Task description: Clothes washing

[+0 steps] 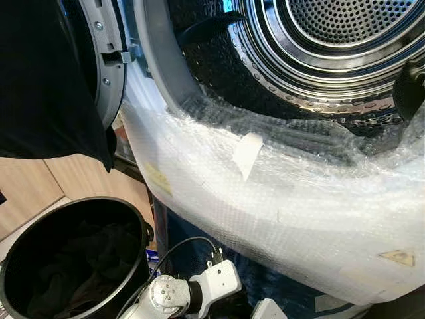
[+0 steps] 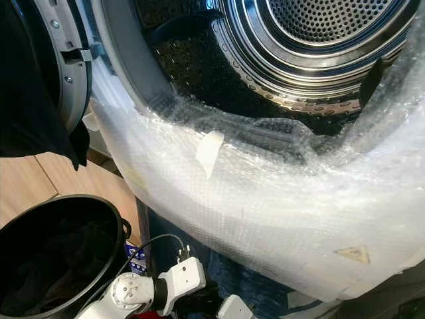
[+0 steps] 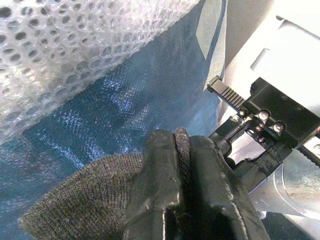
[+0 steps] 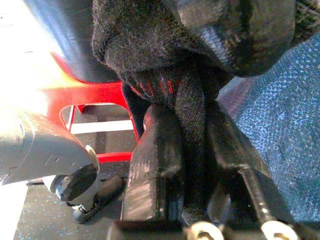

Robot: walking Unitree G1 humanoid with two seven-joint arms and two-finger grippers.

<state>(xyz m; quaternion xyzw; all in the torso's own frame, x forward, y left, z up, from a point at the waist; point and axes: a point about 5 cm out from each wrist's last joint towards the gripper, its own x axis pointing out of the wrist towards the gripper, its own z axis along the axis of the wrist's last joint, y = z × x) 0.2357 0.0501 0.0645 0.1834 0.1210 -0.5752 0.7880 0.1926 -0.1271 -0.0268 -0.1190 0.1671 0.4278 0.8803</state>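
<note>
The washing machine's steel drum (image 1: 332, 40) stands open in front of me, its lower front rim covered in bubble wrap (image 1: 279, 199). My left arm (image 1: 169, 296) is low, beneath the machine's front. In the left wrist view my left gripper (image 3: 181, 145) is shut on the edge of a grey knit cloth (image 3: 85, 195), next to blue woven fabric (image 3: 125, 100). In the right wrist view my right gripper (image 4: 192, 110) is shut on a dark knit garment (image 4: 145, 45) with red stitching. Whether both hold the same piece I cannot tell.
A black bucket (image 1: 80, 201) with dark clothes (image 1: 80, 266) inside stands at the lower left on a red stool. The open machine door (image 1: 106, 53) is at the upper left, with a dark cloth (image 1: 40, 80) hanging over it. A red frame (image 4: 100, 95) lies below the right gripper.
</note>
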